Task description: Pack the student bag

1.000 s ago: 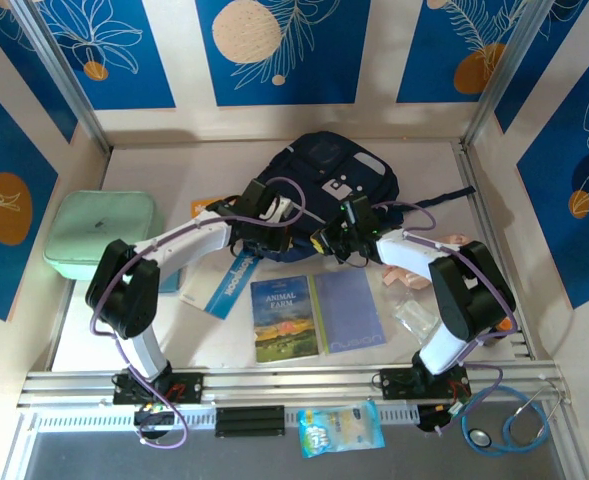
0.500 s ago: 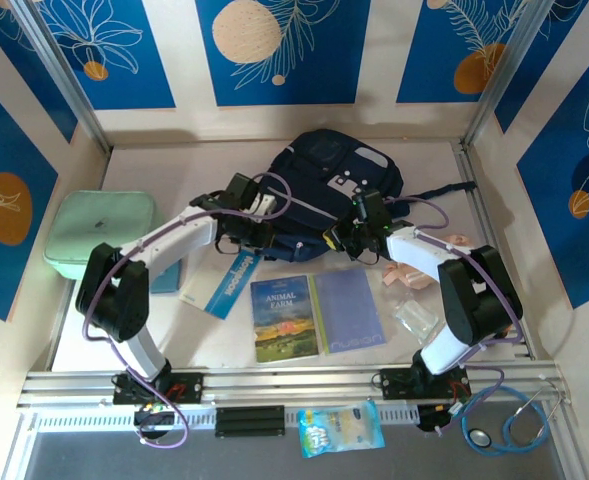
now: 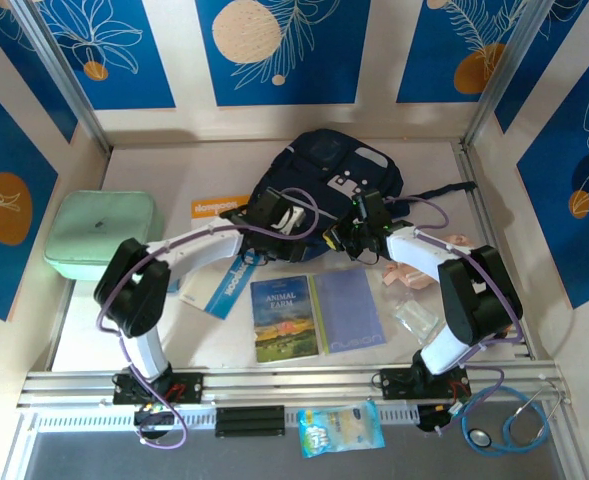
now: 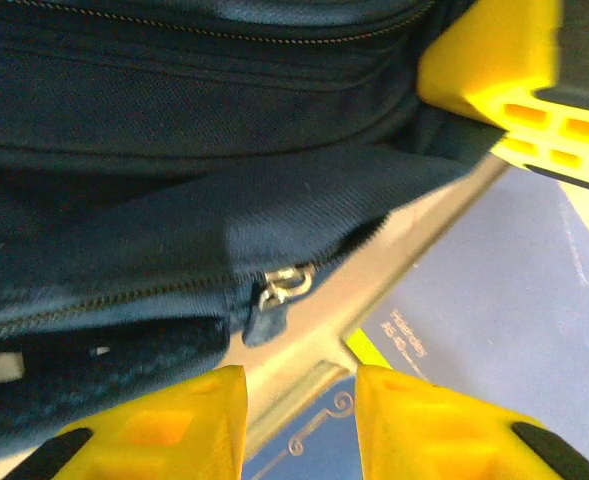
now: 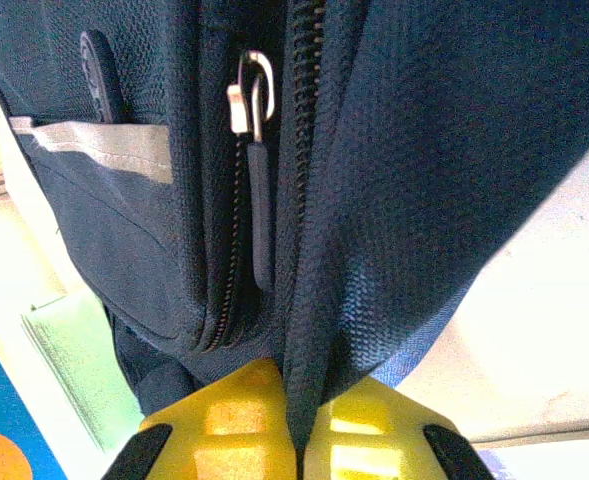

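student bag (image 3: 329,175): dark navy weave, grey-white patch with small dark marks, light zip lines. Zip slider (image 5: 249,95) is silver with a navy pull tab.
case (image 3: 102,235): plain mint green.
book (image 3: 284,317): green and blue landscape cover, pale title.
notebook (image 3: 351,308): flat periwinkle blue.
booklet (image 3: 229,283): mid blue, white lettering.
strip (image 3: 219,206): orange, white lettering.
packet (image 3: 341,428): pale blue.
worktop (image 3: 174,170): off-white.
wall panels (image 3: 274,50): deep blue, white line-drawn leaves, cream and orange discs.
left arm (image 3: 189,245), right arm (image 3: 424,250): white links, black joints, purple cables.
left pincer (image 4: 299,400), right pincer (image 5: 296,420): yellow fingers.
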`<state>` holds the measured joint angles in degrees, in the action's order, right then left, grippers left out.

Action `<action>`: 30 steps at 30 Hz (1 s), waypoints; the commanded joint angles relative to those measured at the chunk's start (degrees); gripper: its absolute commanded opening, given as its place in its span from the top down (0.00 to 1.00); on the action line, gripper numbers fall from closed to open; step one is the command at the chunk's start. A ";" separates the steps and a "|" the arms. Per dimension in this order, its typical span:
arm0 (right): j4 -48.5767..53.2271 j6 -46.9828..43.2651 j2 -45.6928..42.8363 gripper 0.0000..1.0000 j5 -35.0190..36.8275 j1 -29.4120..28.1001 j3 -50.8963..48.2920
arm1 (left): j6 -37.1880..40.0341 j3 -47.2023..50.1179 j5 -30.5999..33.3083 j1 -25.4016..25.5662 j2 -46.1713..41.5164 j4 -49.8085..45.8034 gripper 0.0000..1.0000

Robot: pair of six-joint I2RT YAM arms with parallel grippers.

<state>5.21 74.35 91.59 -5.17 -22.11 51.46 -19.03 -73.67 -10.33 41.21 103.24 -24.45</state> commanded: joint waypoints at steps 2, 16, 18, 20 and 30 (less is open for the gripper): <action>-0.81 -1.15 -0.89 0.96 -0.46 -0.39 2.37 | 0.82 -5.14 5.67 1.61 4.27 -3.79 0.67; -1.49 -1.40 -0.45 0.97 -1.35 -0.85 2.42 | -0.90 -12.54 11.79 2.33 11.51 -7.05 0.82; -1.39 -1.51 -0.53 0.97 -1.18 -0.83 2.37 | -1.14 -12.47 12.08 2.36 11.31 -7.33 0.89; -1.13 -1.72 -0.54 0.97 -0.74 -0.74 2.26 | -1.19 -12.46 12.09 2.34 10.76 -7.90 0.93; 0.42 -3.04 -1.24 0.97 1.17 0.11 2.39 | -1.62 -12.47 8.24 2.10 5.82 -15.75 1.00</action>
<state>5.45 73.43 91.61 -4.95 -22.35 51.66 -20.32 -85.25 -1.15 43.31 112.03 -34.74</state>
